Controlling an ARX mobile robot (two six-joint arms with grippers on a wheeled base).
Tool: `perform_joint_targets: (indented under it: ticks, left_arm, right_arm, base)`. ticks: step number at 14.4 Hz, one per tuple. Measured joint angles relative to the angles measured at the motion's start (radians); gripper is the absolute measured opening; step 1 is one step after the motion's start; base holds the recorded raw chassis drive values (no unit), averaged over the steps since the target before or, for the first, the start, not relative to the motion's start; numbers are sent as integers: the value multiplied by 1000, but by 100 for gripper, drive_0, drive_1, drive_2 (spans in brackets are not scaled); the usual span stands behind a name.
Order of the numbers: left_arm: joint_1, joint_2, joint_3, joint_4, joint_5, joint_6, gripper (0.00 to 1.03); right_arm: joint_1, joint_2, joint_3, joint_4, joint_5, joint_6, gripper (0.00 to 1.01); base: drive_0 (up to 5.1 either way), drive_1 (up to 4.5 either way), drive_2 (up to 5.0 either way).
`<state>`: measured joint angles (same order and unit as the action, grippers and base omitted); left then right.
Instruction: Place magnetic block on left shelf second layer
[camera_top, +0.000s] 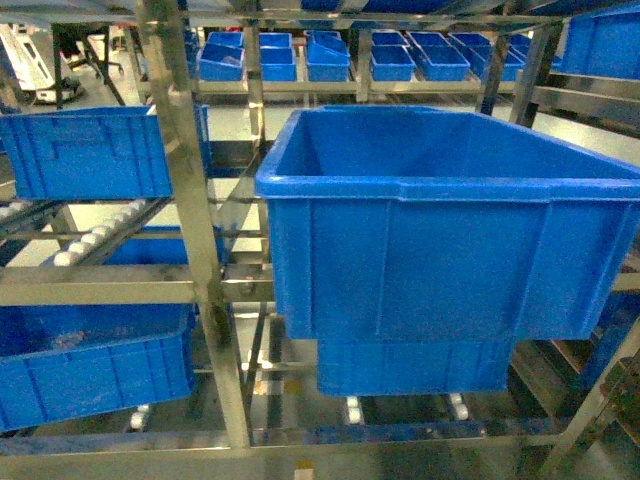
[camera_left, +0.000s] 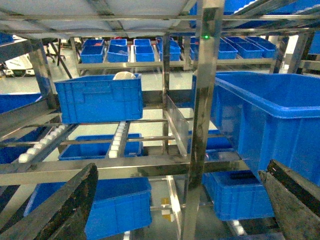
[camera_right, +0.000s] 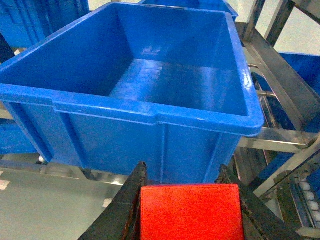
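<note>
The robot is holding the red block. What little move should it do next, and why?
Probably lift the right gripper up and forward over the rim of the big blue bin. The red block sits clamped between the fingers, below and in front of that rim, and the bin looks empty inside.

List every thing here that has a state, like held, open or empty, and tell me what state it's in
magnetic block: held between the right gripper's fingers, not yet in a bin
right gripper: shut on the magnetic block
left gripper: open, holding nothing
large blue bin: upright, open-topped, visible floor empty
blue bin on the left shelf: upright, a white object showing above its rim
</note>
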<state>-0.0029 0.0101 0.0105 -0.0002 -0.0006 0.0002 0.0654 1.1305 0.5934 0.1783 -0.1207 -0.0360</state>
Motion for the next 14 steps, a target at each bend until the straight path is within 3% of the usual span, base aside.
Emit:
perform_joint_targets:
  ticks: [3, 8, 14]
  left_arm:
    - [0, 0, 0, -6, -2, 0, 98]
    - [0, 0, 0, 1, -1, 0, 98]
    - [0, 0, 0, -3, -1, 0, 98]
  right_arm:
    - [1, 0, 0, 1, -1, 0, 33]
    - [0, -7, 0, 4, 0, -1, 33]
    - [0, 5, 0, -2, 0, -2, 33]
  base:
    - [-501, 245, 245]
    - [0, 0, 0]
    - [-6, 420, -431]
